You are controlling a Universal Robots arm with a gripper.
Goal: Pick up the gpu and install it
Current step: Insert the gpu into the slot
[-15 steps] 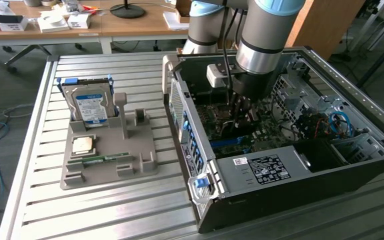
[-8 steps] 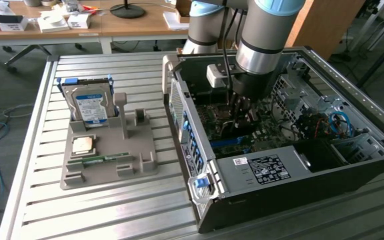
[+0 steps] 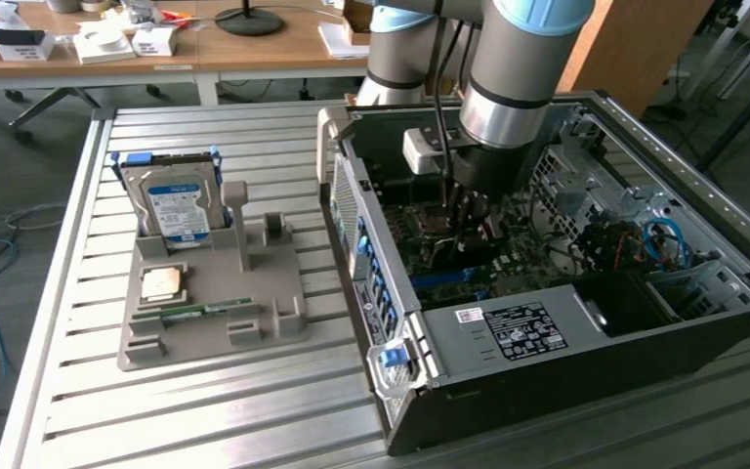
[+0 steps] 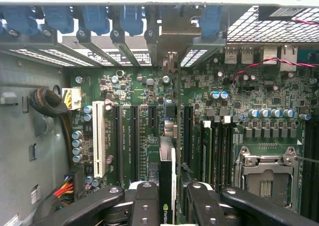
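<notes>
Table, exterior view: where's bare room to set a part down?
Free: the table strip nearer the camera than the grey holder, and the strip beyond the hard drive. Crowded: the narrow gap between holder and computer case, and inside the case, where the gripper holds the gpu.

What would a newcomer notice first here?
The robot arm reaching down into the open computer case, at the exterior view's right. In the wrist view, its gripper grips the gpu edge-on above the green motherboard. A blue-labelled hard drive stands in a grey holder at the exterior view's left.
</notes>
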